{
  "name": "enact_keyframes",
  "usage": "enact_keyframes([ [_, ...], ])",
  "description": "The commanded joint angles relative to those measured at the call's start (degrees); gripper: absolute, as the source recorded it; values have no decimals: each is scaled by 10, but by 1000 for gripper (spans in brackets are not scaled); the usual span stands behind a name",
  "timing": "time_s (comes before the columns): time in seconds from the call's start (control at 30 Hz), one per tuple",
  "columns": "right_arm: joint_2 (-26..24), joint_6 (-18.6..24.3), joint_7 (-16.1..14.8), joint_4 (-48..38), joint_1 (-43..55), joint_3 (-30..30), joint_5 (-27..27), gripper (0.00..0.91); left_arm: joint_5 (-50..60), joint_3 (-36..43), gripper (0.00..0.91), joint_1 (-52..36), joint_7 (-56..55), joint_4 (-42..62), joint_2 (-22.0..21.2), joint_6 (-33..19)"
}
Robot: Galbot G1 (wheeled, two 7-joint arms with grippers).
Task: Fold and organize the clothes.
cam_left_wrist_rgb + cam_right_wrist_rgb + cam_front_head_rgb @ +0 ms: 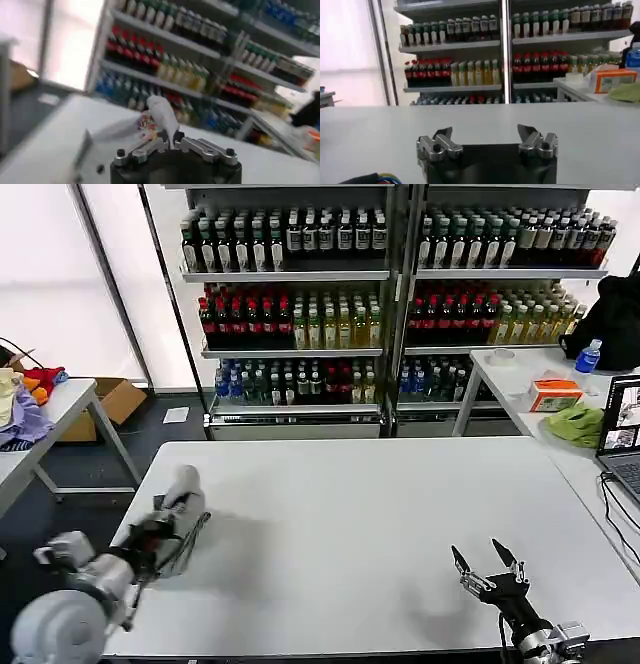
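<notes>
**Q:** where's the shirt rn, and what are the grippers doing?

**A:** The left gripper sits by the left edge of the white table, pinched on a bunched-up bit of the light grey shirt. In the left wrist view the soft cloth sticks up from between the metal fingers as a rounded, rolled lump. There's a small multicoloured print beside it. It's blurry tho, so I can't tell the rest of its shape.

**Q:** and the right one?

**A:** The right gripper is over the near right part of the table. Its pointy dark fingers are spread wide w/ nothing between them, and it's the same in its wrist cam. The tabletop is smooth and matte. Behind it are shelves of bottles.
</notes>
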Motion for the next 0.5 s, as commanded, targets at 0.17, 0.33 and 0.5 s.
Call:
enact_keyframes([
  [0.17,7,-8,3,31,-17,-7,-3,907,19,398,353,-169,-131,130,-188,4],
  [0.33,-15,-66,45,72,-20,-48,8,907,21,396,907,-200,-158,151,-213,3],
  [0.5,-74,-131,116,90,27,-124,68,907,-27,360,907,-197,-148,110,-204,3],
])
